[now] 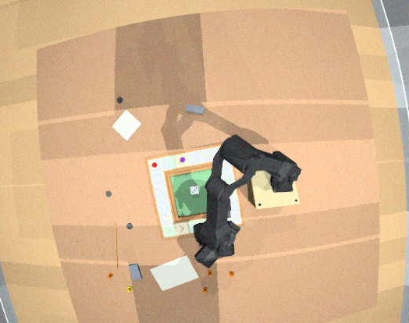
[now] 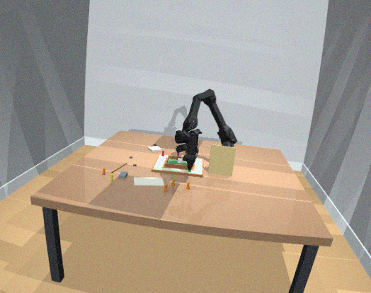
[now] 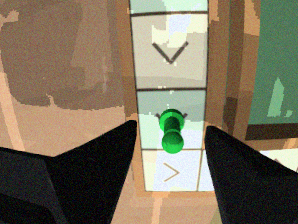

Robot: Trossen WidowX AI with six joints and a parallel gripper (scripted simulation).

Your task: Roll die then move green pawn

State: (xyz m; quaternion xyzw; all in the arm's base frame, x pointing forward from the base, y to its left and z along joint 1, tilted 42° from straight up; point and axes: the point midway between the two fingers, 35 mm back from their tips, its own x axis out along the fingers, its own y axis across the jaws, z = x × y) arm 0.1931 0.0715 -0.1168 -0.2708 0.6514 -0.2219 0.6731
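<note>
The green pawn [image 3: 172, 131] [image 2: 190, 171] stands on a pale green arrow square beside the corner square of the board [image 1: 158, 195] [image 2: 160, 170]. My gripper [image 3: 170, 129] is partly open and points down over the pawn, one finger on each side. In the wrist view a gap shows between each fingertip and the pawn. The white die [image 1: 194, 189] [image 2: 180, 161] lies in the green-floored tray [image 1: 186, 210] [image 3: 275, 65]; its top pips are too small to read surely. The arm hides the pawn in the top view.
A red pawn [image 1: 154, 165] [image 2: 163, 153] and a purple pawn [image 1: 182, 159] stand on the far track. A yellowish panel [image 1: 278, 199] [image 2: 221, 160] rises by the arm's base. Several orange pawns, a yellow pawn [image 1: 129, 289] and a white sheet [image 1: 174, 273] lie nearer the front.
</note>
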